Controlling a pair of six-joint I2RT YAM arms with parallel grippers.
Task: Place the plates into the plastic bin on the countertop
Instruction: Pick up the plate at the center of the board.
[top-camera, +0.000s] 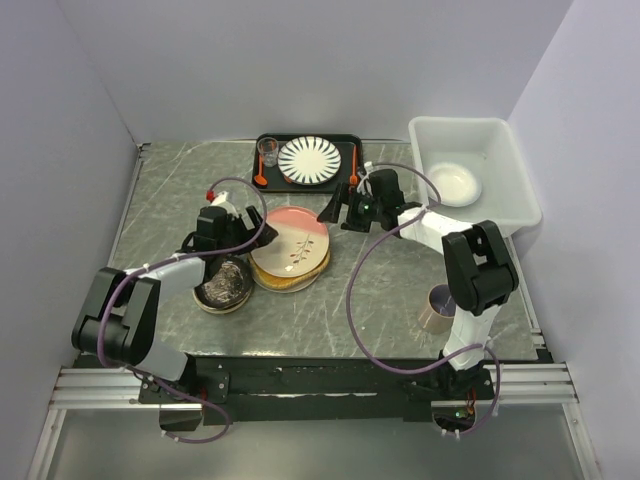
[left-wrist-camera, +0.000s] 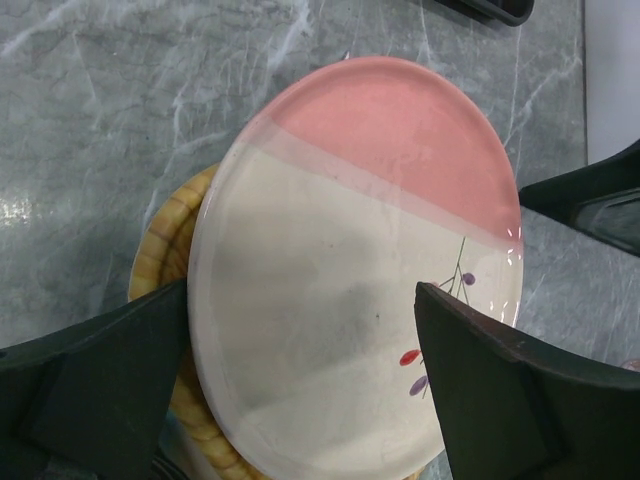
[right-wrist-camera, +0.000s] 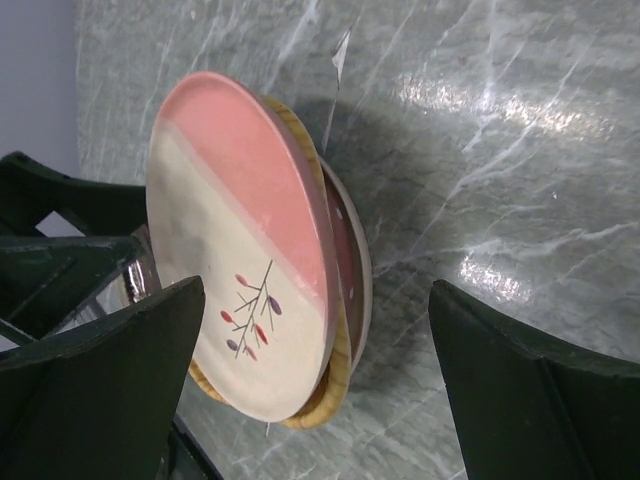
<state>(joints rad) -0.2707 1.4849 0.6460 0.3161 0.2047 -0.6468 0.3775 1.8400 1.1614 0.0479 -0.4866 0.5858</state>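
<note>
1. Done so far: one white plate (top-camera: 453, 184) lies in the bin (top-camera: 497, 150), at the far right of the desk (top-camera: 390, 280).
2. Left to do: a stack at desk centre with a pink-and-cream sprig plate (left-wrist-camera: 350, 260) on top and a tan plate (left-wrist-camera: 165, 240) under it. A dark plate (top-camera: 222, 285) sits just beside the stack.
3. Left fingers (left-wrist-camera: 90, 390) are wide, flanking the top plate, holding nothing.
4. Right fingers (right-wrist-camera: 100, 390) are wide and empty, near the stack's other side.

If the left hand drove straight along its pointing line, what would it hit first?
Probably the pink-cream plate topping the stack: it fills the gap between the fingers of the open left hand. Depth to it is unclear.
</note>
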